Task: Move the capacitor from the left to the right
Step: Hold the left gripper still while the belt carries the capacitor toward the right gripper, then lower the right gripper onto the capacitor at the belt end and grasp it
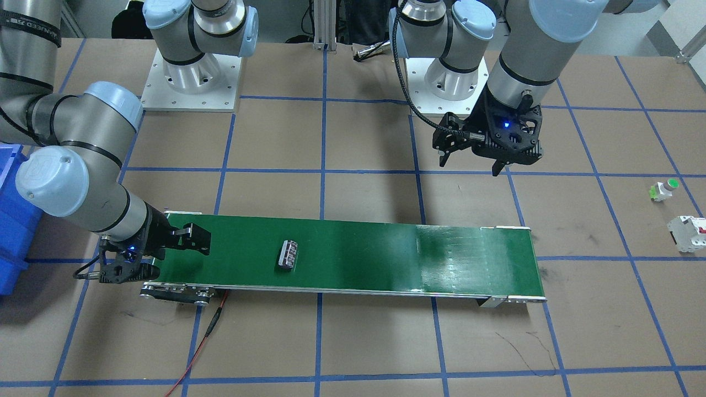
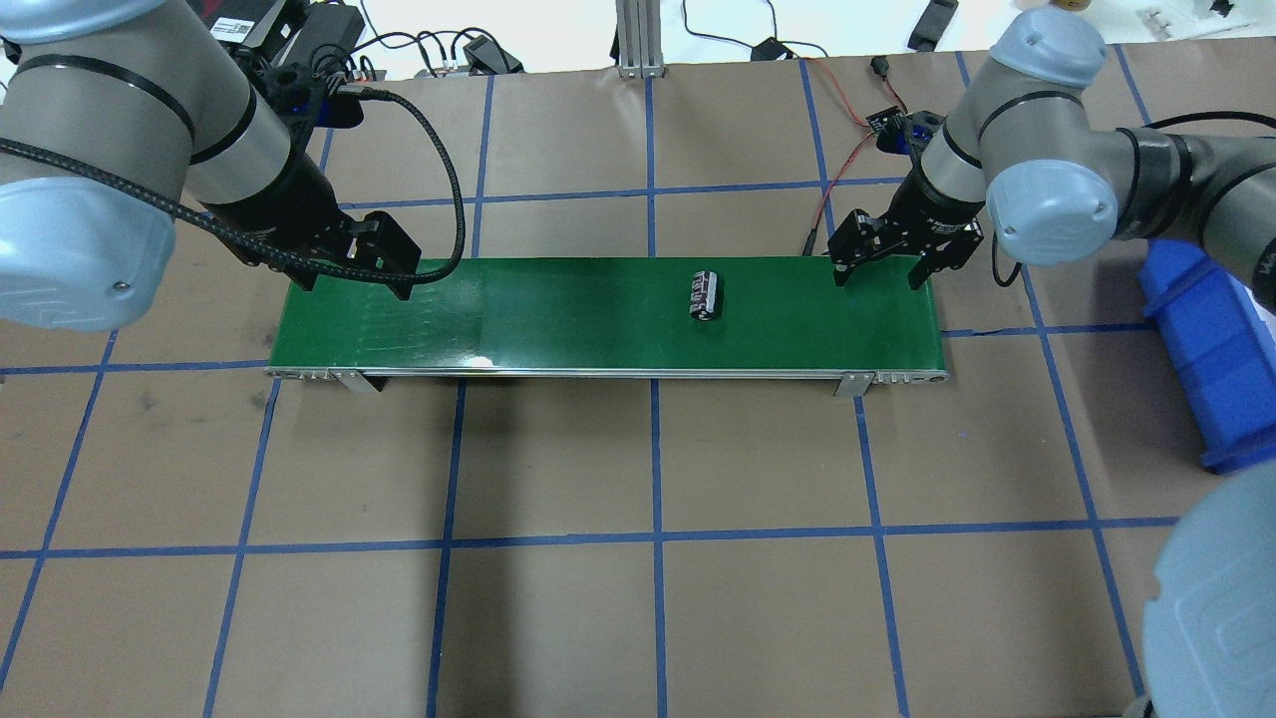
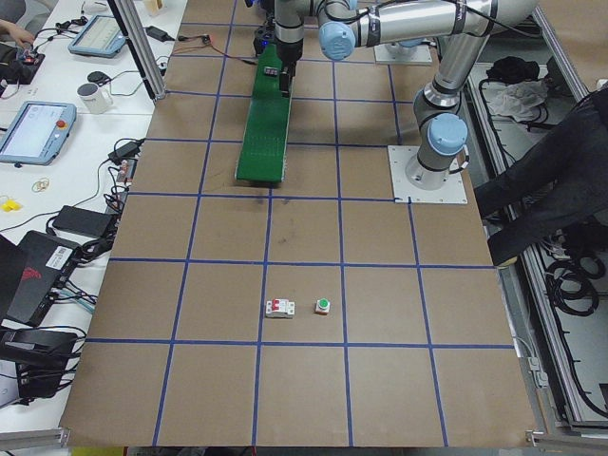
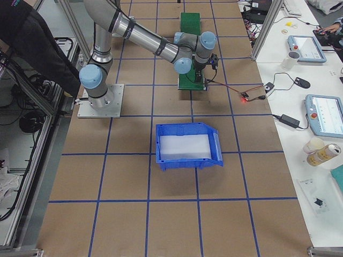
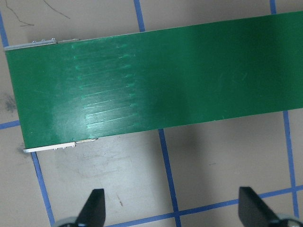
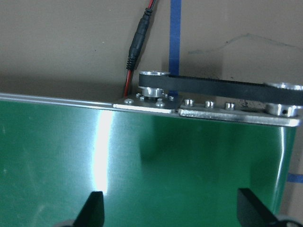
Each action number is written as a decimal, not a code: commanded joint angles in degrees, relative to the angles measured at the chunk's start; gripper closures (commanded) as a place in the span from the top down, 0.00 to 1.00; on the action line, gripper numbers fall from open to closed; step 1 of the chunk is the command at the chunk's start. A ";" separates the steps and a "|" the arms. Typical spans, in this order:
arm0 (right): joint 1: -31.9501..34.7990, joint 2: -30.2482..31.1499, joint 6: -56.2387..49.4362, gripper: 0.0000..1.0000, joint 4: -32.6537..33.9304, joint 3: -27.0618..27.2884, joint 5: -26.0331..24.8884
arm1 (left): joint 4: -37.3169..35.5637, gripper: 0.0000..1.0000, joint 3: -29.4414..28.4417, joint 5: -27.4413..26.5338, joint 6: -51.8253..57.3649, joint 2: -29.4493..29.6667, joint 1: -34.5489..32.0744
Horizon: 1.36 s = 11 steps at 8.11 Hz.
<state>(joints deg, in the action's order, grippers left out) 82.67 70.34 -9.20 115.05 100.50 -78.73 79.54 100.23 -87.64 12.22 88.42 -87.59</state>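
The capacitor (image 1: 288, 255), a small black block with pale markings, lies on the green conveyor belt (image 1: 386, 253), right of the middle in the overhead view (image 2: 706, 295). My left gripper (image 2: 354, 284) is open and empty, raised beside the belt's left end; it also shows in the front view (image 1: 471, 164) and in its wrist view (image 5: 173, 210), over brown table. My right gripper (image 2: 877, 276) is open and empty, low over the belt's right end; it also shows in the front view (image 1: 176, 245) and in its wrist view (image 6: 173, 213). Neither wrist view shows the capacitor.
A white breaker with a red mark (image 1: 688, 232) and a green-capped button (image 1: 663, 189) lie on the table far past the belt's left end. A blue bin (image 2: 1211, 349) stands beyond the right end. A red-black cable (image 6: 137, 42) runs to the belt's pulley.
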 commanded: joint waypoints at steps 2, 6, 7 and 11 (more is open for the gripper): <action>0.04 -0.03 1.37 0.94 -0.08 0.74 0.77 | 0.00 1.00 0.05 -0.86 -1.49 0.00 -0.04; -0.05 0.06 8.23 0.96 0.53 1.45 2.97 | 0.00 1.00 0.05 -0.95 -1.86 0.00 -0.04; -0.05 0.06 8.23 0.97 0.53 1.36 2.97 | 0.00 1.00 0.05 -0.86 -2.03 0.00 0.05; -0.05 0.06 8.23 1.00 1.23 1.45 2.97 | 0.00 1.00 0.05 -0.60 -2.03 0.09 -0.04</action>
<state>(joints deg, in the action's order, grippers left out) 82.69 70.40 -0.99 116.19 101.93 -75.79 79.54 100.28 -88.56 10.43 88.42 -87.62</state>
